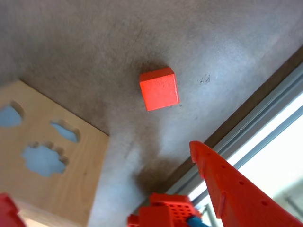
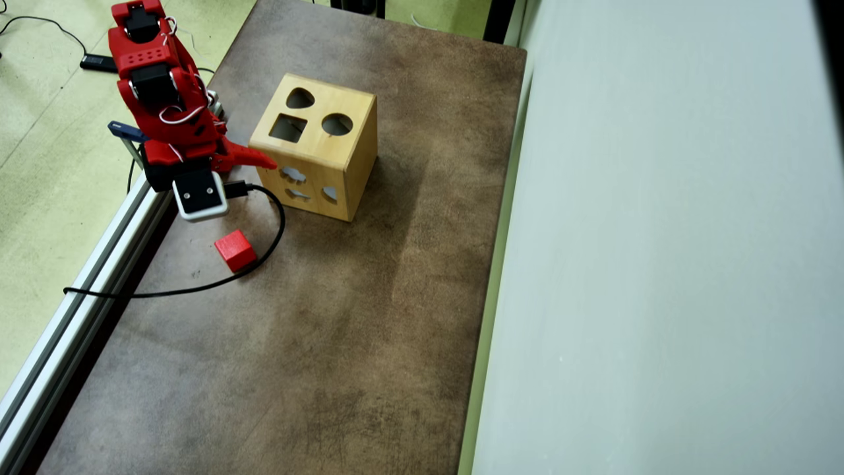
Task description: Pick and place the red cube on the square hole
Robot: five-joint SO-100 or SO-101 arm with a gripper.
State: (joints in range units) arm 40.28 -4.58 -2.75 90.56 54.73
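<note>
The red cube [image 2: 235,251] lies on the brown table, in front of the arm and left of the wooden box [image 2: 343,155] in the overhead view. The square hole [image 2: 288,128] is in the box's top face, beside a heart hole [image 2: 300,99] and a round hole [image 2: 337,124]. My gripper [image 2: 254,163] hovers by the box's left side, above and away from the cube. In the wrist view the red cube [image 1: 159,88] sits beyond my open gripper [image 1: 99,172], with nothing between the fingers [image 1: 227,184]. That view shows only the box's side face [image 1: 71,175]; the square hole is hidden.
A black cable [image 2: 270,237] curves round the cube's right side and runs off to the left. An aluminium rail [image 2: 86,277] lines the table's left edge. A pale wall [image 2: 659,264] borders the right side. The box's side face has cloud-shaped cutouts [image 1: 43,158].
</note>
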